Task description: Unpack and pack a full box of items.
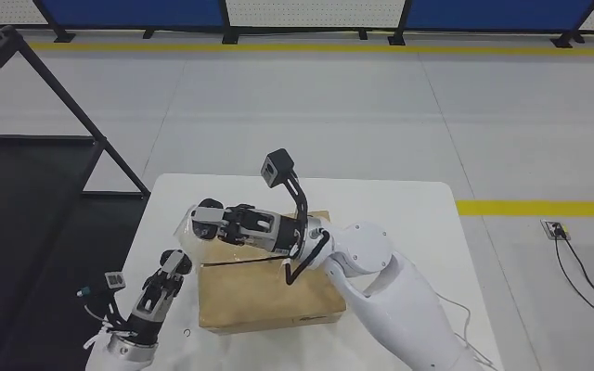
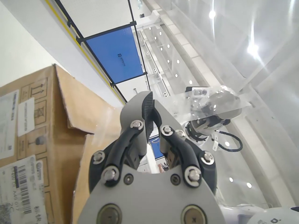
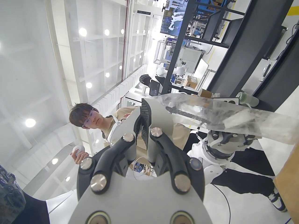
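top view: right hand point(image 1: 200, 222) pinches a clear plastic bag point(image 3: 222, 117) over the cardboard box point(image 1: 260, 299), probably unpacking it, left hand point(image 1: 175, 262) closed, also pinching the bag, near the table's point(image 1: 399, 213) left edge.

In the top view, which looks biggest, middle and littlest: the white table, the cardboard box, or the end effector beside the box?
Biggest to littlest:
white table
cardboard box
left end effector, clearly the littlest

Floor point(image 1: 325, 102): pale grey, marked with yellow lines point(image 1: 278, 46); blue and white partition panels point(image 1: 130, 11) along the far edge; black metal frame point(image 1: 56, 102) beside the white table point(image 1: 408, 199); floor socket point(image 1: 555, 229) with cable near one line; round ceiling lights point(image 3: 82, 32) overhead.
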Robot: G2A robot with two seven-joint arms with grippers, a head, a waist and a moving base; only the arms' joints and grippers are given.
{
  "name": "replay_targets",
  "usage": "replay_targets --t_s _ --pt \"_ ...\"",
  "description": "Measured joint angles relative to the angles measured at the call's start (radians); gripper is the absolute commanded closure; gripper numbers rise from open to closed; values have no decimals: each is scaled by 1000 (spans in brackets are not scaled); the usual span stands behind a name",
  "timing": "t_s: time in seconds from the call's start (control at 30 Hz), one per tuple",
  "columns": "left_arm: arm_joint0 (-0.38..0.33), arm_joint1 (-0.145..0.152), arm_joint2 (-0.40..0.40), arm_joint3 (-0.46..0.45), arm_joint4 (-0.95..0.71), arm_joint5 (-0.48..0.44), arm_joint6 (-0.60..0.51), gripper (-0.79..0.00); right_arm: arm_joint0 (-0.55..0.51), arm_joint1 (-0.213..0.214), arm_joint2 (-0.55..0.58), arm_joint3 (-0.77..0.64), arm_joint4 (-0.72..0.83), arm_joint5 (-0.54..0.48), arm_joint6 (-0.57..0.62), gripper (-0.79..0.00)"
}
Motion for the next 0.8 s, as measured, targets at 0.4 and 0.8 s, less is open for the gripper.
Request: replay_targets --t_s 0.4,0.8 --pt "-58 0 37 67 66 18 83 0 -32 1 19 -9 -16 20 -4 0" --pt "-61 8 53 83 86 37 46 0 -90 10 46 -75 -49 49 -12 0"
